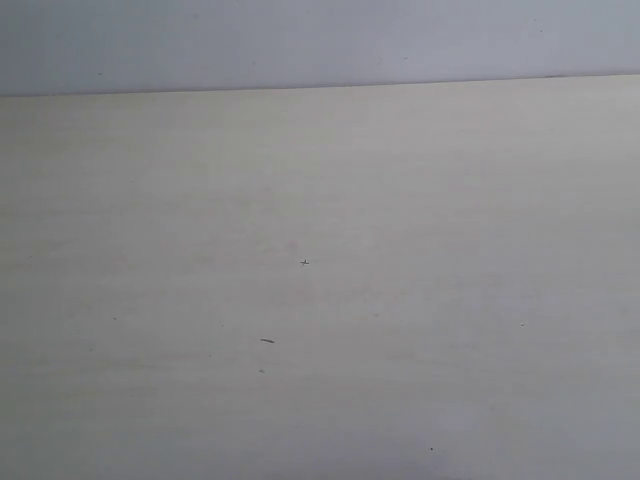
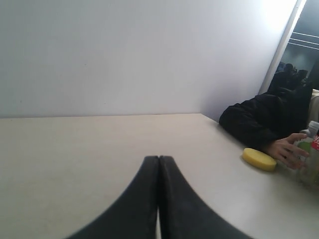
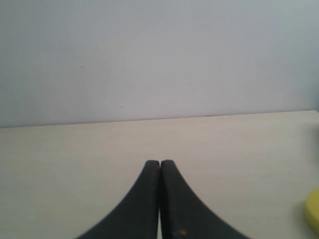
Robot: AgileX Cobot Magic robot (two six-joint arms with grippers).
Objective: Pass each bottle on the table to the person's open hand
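Both clenched and empty, the left end effector and right end effector hover over the pale beige bench, while the one clear plastic bottle with green-white label in view stands upright at the person's hand, well apart and off to the side.

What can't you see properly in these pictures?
- Bottle, left wrist view: cut off by the picture's edge and partly behind the person's hand; label unreadable.
- Yellow round thing: too blurred to name; the right wrist view's edge cuts it off.
- Person: only a dark sleeve and a hand show.
- Exterior view: only the table shows; everything else lies outside it.
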